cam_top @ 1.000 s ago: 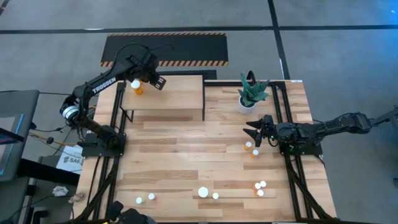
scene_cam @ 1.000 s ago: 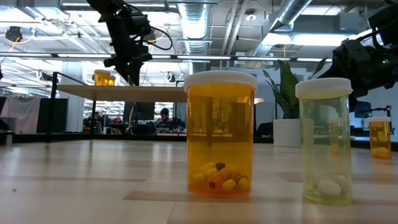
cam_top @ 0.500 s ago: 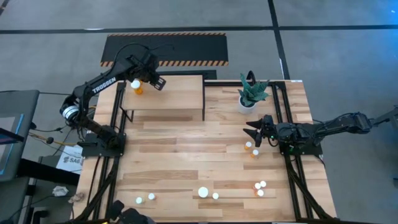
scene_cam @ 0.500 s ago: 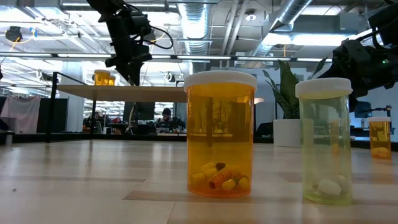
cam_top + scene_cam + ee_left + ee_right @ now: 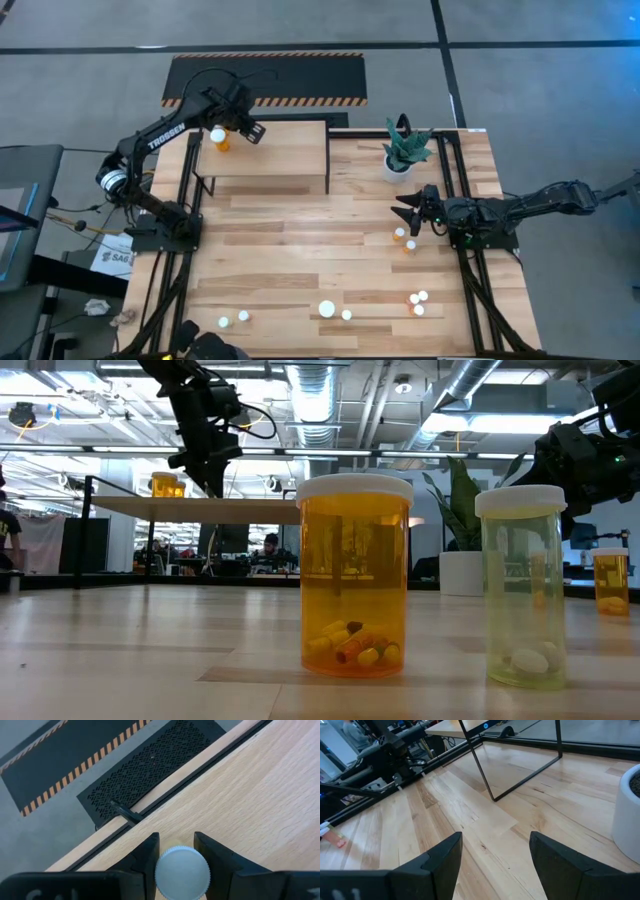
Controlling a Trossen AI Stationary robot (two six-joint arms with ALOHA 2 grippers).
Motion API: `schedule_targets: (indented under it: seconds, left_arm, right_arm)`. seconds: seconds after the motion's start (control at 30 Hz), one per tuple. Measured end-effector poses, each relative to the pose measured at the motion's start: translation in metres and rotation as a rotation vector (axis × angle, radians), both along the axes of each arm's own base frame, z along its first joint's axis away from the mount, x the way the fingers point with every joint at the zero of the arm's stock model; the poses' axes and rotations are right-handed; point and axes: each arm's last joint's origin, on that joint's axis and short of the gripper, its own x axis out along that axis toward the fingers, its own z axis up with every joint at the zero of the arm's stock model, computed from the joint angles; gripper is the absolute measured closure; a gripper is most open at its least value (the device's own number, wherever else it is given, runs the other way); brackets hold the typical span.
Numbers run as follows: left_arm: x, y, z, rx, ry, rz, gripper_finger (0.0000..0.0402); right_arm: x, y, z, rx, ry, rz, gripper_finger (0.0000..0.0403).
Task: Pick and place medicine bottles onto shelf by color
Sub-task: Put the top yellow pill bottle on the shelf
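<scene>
The light-wood shelf [image 5: 290, 160] stands at the table's far left. One orange bottle [image 5: 219, 138] [image 5: 165, 485] is over its top, between my left gripper's fingers. The left wrist view shows that gripper [image 5: 175, 837] shut on this white-capped bottle [image 5: 182, 870] above the shelf top. The cap hides this bottle's body. My right gripper [image 5: 405, 212] [image 5: 495, 840] waits open and low at the table's right. Two bottles [image 5: 404, 238] stand just before it. Several more bottles [image 5: 327, 309] stand along the near edge. My left gripper has the bottle between its two fingers [image 5: 147, 852], one on each side just under the white cap [image 5: 182, 857]. The fingers slant down from above toward the shelf's far edge. The cap hides the body and base, so whether the bottle rests on the shelf cannot be told.
A white pot with a green plant [image 5: 398, 160] stands at the far right, close to my right arm. A black mat with orange stripes [image 5: 265, 78] lies beyond the shelf. In the low view an orange bottle [image 5: 355, 575] and a yellowish bottle [image 5: 525, 585] stand close to the camera.
</scene>
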Motion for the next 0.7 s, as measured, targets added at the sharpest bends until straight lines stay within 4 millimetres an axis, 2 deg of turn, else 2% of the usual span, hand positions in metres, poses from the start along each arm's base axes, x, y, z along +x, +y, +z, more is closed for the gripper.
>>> schedule_targets:
  seconds: [0.2, 0.7]
  left_arm:
    - [0.0001, 0.0004, -0.0071, -0.01, -0.02, -0.006, 0.0299]
    - [-0.0001, 0.0008, -0.0078, -0.008, -0.016, -0.004, 0.0299]
  right_arm:
    - [0.0, 0.0, 0.0, 0.0, 0.0, 0.0, 0.0147]
    - [0.0, 0.0, 0.0001, 0.0, 0.0, 0.0, 0.0147]
